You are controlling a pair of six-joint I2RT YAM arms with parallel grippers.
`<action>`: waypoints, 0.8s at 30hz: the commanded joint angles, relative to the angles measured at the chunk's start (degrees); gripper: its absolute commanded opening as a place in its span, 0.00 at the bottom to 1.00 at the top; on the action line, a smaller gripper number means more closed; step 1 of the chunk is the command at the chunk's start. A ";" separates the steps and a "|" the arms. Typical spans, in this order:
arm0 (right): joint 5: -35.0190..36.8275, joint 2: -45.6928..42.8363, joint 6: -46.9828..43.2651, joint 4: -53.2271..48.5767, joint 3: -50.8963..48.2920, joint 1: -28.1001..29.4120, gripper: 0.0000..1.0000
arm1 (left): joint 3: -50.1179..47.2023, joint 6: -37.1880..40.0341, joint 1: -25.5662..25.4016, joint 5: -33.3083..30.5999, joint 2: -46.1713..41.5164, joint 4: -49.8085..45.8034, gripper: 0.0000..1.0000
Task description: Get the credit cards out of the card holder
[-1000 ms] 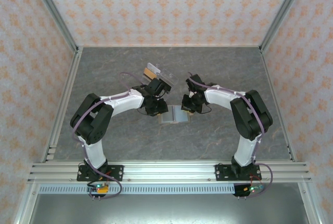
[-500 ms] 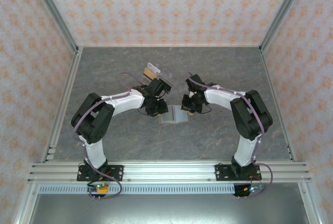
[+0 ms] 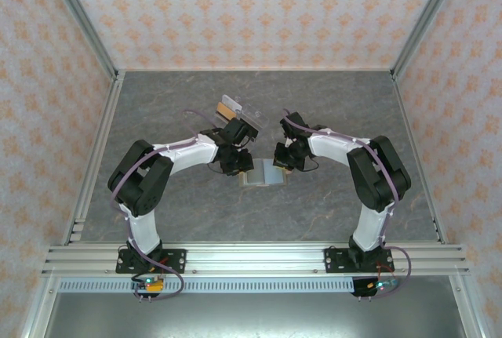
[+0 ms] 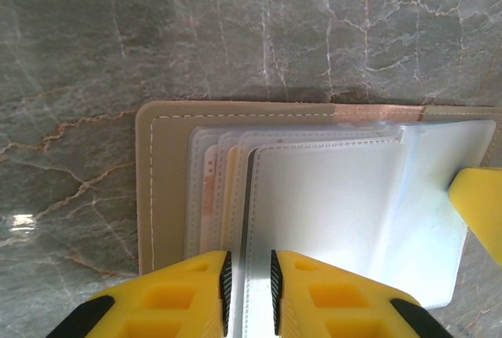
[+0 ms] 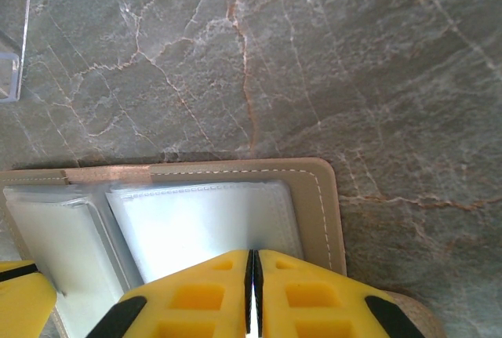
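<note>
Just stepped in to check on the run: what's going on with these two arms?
Both arms are bent over a tan card holder lying open on the table. The left gripper has its jaws nearly together around the near edge of a clear sleeve; a firm pinch isn't certain. The right gripper is nearly shut at the edge of a sleeve on the other half. The credit cards seem to sit in the sleeves, not yet pulled out.

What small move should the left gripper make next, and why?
Probably open the left gripper a little: its jaws straddle a clear sleeve of the card holder with only a small gap between them, while the right gripper is nearly shut over its other half.
</note>
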 commanded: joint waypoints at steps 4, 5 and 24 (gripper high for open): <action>2.87 1.59 -0.53 -1.51 -0.43 0.26 0.13 | 1.10 0.85 0.08 2.79 -1.03 2.82 0.23; 2.84 1.71 -0.59 -1.51 -0.43 0.27 0.13 | 1.13 0.93 0.14 3.14 -1.09 2.99 0.23; 2.55 -1.61 -0.29 -0.10 -0.20 0.16 0.13 | 0.83 -0.69 0.14 10.22 -0.54 9.48 0.35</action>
